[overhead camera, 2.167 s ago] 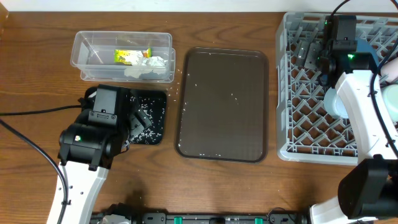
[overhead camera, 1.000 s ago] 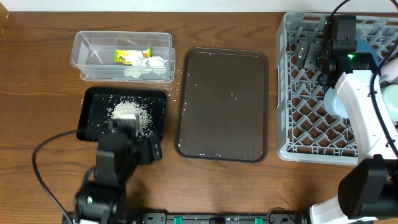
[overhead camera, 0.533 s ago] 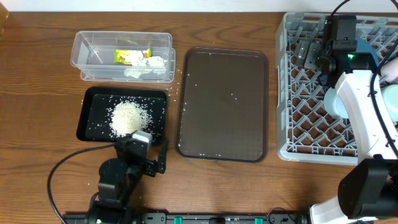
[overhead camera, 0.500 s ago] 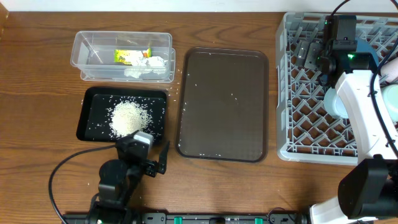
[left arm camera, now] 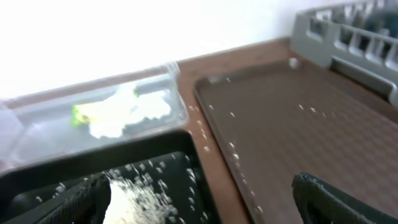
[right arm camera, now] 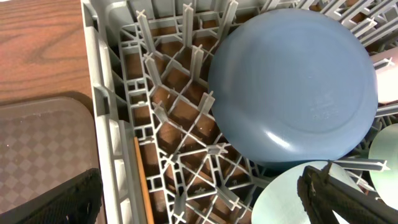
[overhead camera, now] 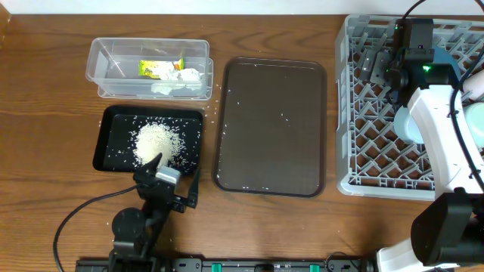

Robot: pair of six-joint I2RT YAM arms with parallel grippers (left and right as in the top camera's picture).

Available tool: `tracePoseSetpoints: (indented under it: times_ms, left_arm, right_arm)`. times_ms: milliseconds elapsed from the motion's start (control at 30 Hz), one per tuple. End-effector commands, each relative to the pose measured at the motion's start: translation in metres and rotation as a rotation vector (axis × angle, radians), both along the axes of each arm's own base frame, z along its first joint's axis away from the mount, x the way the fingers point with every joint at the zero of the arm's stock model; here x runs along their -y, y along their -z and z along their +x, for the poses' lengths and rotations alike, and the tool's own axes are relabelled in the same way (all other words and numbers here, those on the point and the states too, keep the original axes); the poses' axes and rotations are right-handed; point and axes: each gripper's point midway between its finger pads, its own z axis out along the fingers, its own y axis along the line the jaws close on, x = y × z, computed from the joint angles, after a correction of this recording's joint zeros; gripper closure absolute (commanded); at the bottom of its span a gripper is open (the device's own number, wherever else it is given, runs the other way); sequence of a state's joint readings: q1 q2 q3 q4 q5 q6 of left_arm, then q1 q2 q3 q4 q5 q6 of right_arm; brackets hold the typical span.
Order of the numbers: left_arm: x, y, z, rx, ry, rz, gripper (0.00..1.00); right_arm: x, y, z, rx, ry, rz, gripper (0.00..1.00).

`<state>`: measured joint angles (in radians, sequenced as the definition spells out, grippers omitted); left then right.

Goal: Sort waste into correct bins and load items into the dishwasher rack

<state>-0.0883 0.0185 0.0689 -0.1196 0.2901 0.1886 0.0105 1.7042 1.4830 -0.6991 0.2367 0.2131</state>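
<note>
The black tray [overhead camera: 113,136] holds a heap of rice [overhead camera: 157,142]. The clear tub [overhead camera: 98,64] behind it contains the yellow-green wrapper [overhead camera: 155,69] and tissues [overhead camera: 185,78]. My left gripper [overhead camera: 172,175] hovers open and empty at the tray's near right corner. Its wrist view shows rice [left arm camera: 140,193] in front of the gripper [left arm camera: 202,211]. My right gripper [overhead camera: 378,75] hangs open over the grey rack [overhead camera: 363,113]. Below the right gripper [right arm camera: 199,205] are the blue dish [right arm camera: 292,87], a pale bowl [right arm camera: 292,199] and the wooden stick [right arm camera: 143,180].
The brown serving tray [overhead camera: 272,128] lies between the bins and the rack, with a few stray rice grains on it and more grains on the table by its left edge. A pink cup [overhead camera: 476,87] stands at the rack's right side.
My left arm has pulled back from over the black tray toward the table's front edge, uncovering the rice heap. The right arm has not moved.
</note>
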Motion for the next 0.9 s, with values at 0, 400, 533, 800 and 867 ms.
tracePoseSetpoints:
  times_ms: [0, 400, 533, 800, 867]
  left_arm:
    - [-0.003, 0.003, 0.003, 0.039, -0.007, 0.011, 0.05]
    - [-0.024, 0.005, 0.010, 0.079, -0.086, 0.119, 0.05]
    - [-0.039, 0.011, 0.011, 0.053, -0.157, 0.124, 0.05]
    - [-0.040, 0.011, 0.011, 0.053, -0.161, 0.125, 0.05]
    - [-0.040, 0.011, 0.011, 0.052, -0.161, 0.125, 0.05]
  right_arm:
    - [-0.003, -0.004, 0.000, 0.012, 0.007, 0.002, 0.01]
    - [-0.003, -0.004, 0.000, 0.012, 0.007, 0.002, 0.01]
    - [-0.003, -0.004, 0.000, 0.012, 0.007, 0.002, 0.01]
    - [-0.003, -0.004, 0.000, 0.012, 0.007, 0.002, 0.01]
    - [-0.003, -0.004, 0.000, 0.012, 0.007, 0.002, 0.01]
